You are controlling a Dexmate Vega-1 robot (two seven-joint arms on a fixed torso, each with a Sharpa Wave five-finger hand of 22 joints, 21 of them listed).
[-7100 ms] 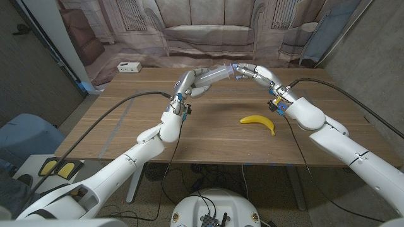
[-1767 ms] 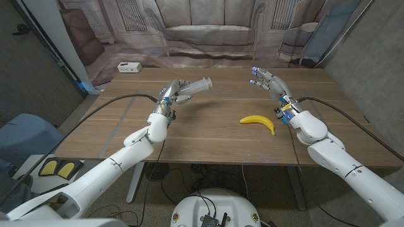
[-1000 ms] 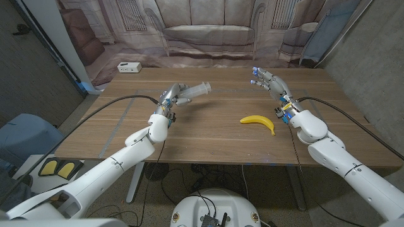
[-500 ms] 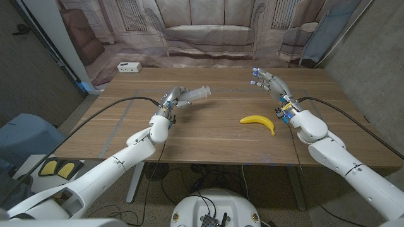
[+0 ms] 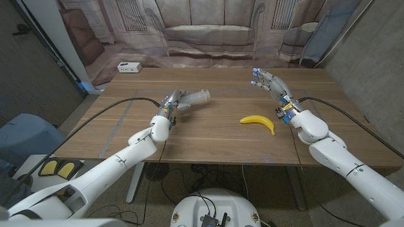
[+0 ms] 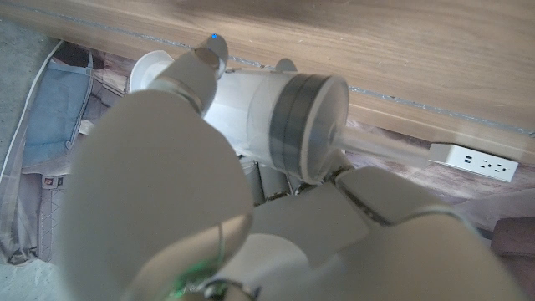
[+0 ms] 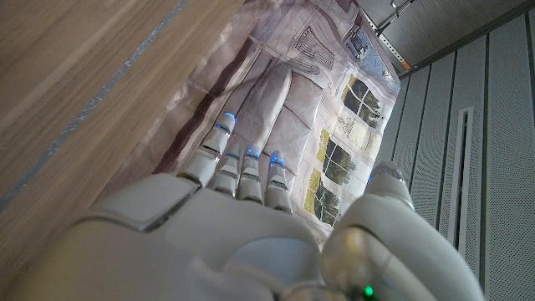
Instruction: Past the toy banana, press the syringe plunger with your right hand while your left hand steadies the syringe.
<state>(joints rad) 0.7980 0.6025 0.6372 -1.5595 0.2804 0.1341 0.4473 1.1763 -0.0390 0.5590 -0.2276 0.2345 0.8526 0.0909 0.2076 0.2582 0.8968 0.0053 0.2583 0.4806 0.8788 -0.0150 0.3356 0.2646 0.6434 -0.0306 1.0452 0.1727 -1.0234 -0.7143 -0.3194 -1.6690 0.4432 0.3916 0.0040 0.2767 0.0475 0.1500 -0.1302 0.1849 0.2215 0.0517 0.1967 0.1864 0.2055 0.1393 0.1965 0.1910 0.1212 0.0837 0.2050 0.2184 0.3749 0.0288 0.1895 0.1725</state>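
1. The wooden table [image 5: 208,135] is carrying the whole scene, and a printed cloth backdrop [image 5: 208,31] is hanging behind its far edge.
2. The left hand [image 5: 176,101] is holding the syringe [image 5: 194,96] above the left middle of the table, with its fingers wrapping around the barrel. In the left wrist view the fingers [image 6: 159,184] are closing around the clear barrel, and the dark rubber seal [image 6: 294,125] is showing inside it.
3. The right hand [image 5: 268,82] is waiting on the far right, holding nothing, with its fingers apart and reaching away from the robot. It is standing well apart from the syringe.
4. The toy banana [image 5: 258,122] is lying on the table nearer to us, between the two hands but closer to the right one.
5. A small white box [image 5: 128,67] is sitting at the far left corner.
6. I am judging the syringe as light, stiff plastic, smooth and rather slippery. The barrel is the good place to hold it, and the plunger end should be getting a straight push, otherwise the syringe is likely twisting out of the grasp.
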